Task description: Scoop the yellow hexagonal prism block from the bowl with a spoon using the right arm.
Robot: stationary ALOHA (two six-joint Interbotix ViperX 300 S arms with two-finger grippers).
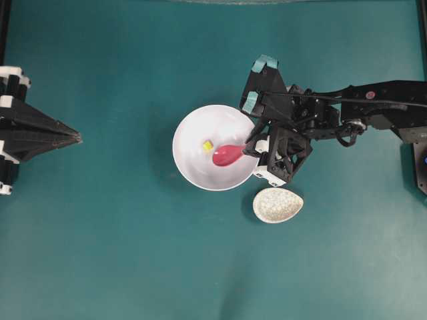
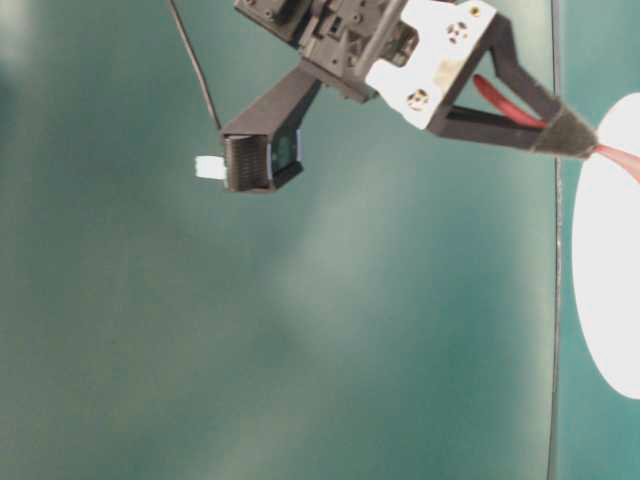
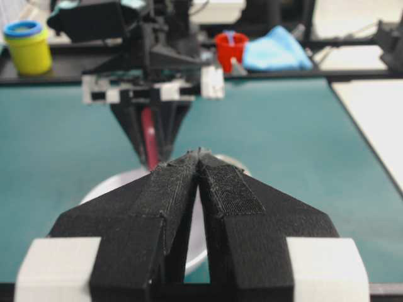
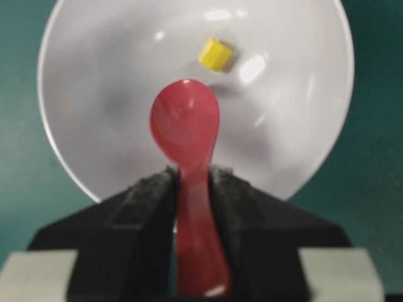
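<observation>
Teal tabletop, white bowl in the middle, spoon over it.

The right gripper had its jaws clamped on the handle of the pink-red spoon, with the scoop inside the bowl's rim, and the tiny yellow hexagonal prism block sat on the bowl's floor just past the spoon tip, not touching it. A speckled beige oval rest lay just beside the bowl. The left gripper was parked well off to the left, tips pressed together with nothing between them.
</observation>
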